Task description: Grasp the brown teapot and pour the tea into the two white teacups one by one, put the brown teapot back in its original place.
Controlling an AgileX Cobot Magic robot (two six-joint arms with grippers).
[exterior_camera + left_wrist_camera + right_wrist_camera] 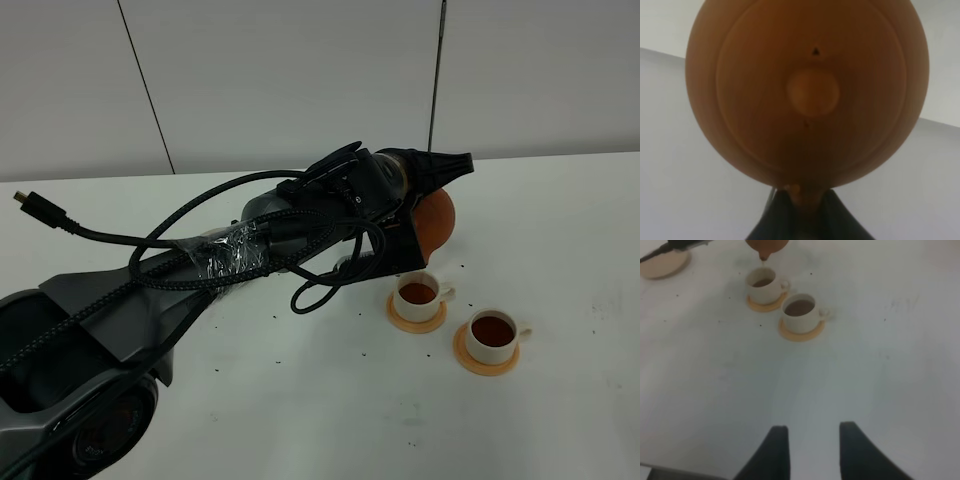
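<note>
My left gripper (pixel 805 216) is shut on the loop handle of the brown teapot (pixel 807 90), whose knobbed lid fills the left wrist view. In the high view the teapot (pixel 437 218) hangs tilted in the air just behind the left white teacup (pixel 418 293). Its spout (pixel 763 255) points down over that cup (pixel 763 284). Both cups hold dark tea (pixel 492 329) and stand on orange coasters. The right teacup (pixel 800 314) is beside the first. The pale saucer (pixel 662 262) lies bare to the left. My right gripper (pixel 812 450) is open and empty, well short of the cups.
The left arm (pixel 250 250) with its black cables stretches across the white table (pixel 330 400) from the lower left. Small dark specks dot the tabletop. A grey wall (pixel 300 70) stands behind the table.
</note>
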